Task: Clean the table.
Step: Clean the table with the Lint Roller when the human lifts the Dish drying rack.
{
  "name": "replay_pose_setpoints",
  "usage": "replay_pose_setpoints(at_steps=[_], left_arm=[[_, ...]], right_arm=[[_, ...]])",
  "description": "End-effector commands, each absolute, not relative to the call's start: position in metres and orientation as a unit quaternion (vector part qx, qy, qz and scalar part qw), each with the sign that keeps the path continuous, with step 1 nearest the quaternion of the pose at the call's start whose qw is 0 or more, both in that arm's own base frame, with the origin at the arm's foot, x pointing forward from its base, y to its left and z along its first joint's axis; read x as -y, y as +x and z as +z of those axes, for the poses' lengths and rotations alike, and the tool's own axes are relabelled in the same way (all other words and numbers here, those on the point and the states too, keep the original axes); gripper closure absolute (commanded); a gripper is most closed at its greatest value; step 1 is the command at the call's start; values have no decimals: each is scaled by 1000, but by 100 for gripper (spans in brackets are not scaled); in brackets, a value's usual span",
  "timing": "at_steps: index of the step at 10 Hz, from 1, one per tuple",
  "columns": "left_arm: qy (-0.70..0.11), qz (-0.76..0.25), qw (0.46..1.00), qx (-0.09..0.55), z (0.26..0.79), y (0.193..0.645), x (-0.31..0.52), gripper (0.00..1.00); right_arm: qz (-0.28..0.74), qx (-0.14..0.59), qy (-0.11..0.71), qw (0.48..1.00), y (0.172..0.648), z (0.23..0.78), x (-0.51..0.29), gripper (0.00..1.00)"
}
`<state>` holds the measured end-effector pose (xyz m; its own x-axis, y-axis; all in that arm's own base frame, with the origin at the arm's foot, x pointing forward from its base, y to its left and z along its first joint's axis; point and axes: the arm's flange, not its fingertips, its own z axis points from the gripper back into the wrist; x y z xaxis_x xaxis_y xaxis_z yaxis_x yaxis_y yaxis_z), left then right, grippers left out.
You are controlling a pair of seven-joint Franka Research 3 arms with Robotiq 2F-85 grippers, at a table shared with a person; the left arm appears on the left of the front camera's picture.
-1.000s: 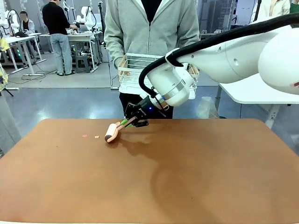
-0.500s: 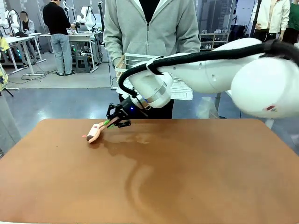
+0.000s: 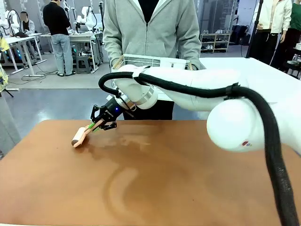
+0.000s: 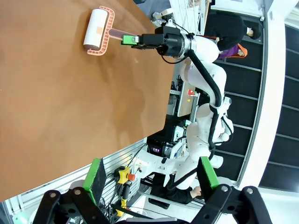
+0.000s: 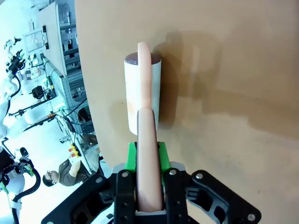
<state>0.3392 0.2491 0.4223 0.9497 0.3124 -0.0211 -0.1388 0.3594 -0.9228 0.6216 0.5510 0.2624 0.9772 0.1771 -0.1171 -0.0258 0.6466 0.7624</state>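
Reddish table (image 3: 188,179) is showing no scraps beside the lint roller (image 3: 79,138), likely nearly clean; right gripper (image 3: 97,126) is clamping it, left gripper (image 4: 152,179) gaping empty

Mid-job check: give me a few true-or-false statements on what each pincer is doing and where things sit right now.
1. The right pincer is shut on the handle of the lint roller. True.
2. The left pincer grips a cloth. False: it is open, with nothing between its green pads.
3. The lint roller's head is down on the brown table. True.
4. The wire rack stands on the table. False: the person at the far side holds it up, off the table.
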Motion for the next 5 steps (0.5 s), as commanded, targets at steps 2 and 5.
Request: replay_pose_setpoints(at_steps=[2, 5], left_arm=[[-549, 136, 821, 83, 423, 338, -251, 0], [-549, 136, 821, 83, 423, 338, -251, 0]], right_arm=[[75, -126, 416, 898, 647, 269, -576, 79], [103, -123, 466, 870, 644, 353, -518, 79]])
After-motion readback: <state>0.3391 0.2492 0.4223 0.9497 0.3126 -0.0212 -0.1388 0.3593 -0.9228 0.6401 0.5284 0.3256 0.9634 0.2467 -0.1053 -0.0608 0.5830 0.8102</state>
